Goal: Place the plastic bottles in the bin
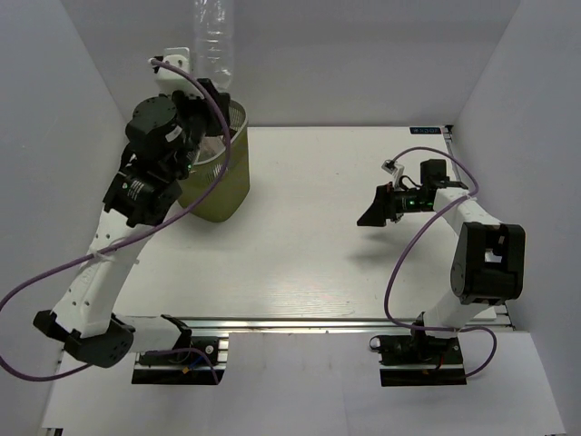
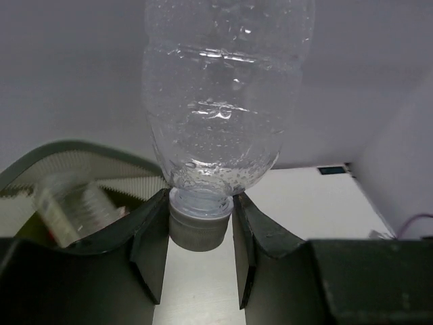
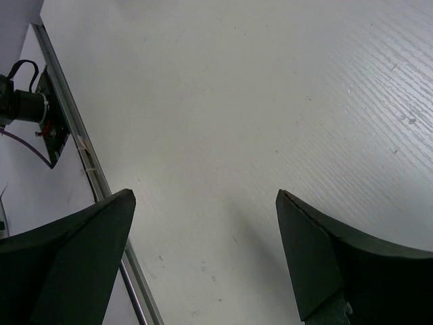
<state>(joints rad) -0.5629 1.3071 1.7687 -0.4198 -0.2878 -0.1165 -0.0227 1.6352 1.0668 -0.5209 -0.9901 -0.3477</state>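
Bottle (image 2: 226,101), clear plastic, neck downward: judged light, thin-walled, slick, easily crushed. Stiffest at the capped neck, where left gripper (image 2: 201,227) pinched it directly above the bin (image 1: 222,195). Its base was cut off from view; bin contents were blurred, uncountable. Right gripper (image 3: 203,230), well right of the bin, stood wide and empty.

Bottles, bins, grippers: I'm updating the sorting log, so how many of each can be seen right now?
Bottles: 2 (held bottle, blurred bottle in the bin)
Bins: 1
Grippers: 2 (left gripper, right gripper)
Total: 5
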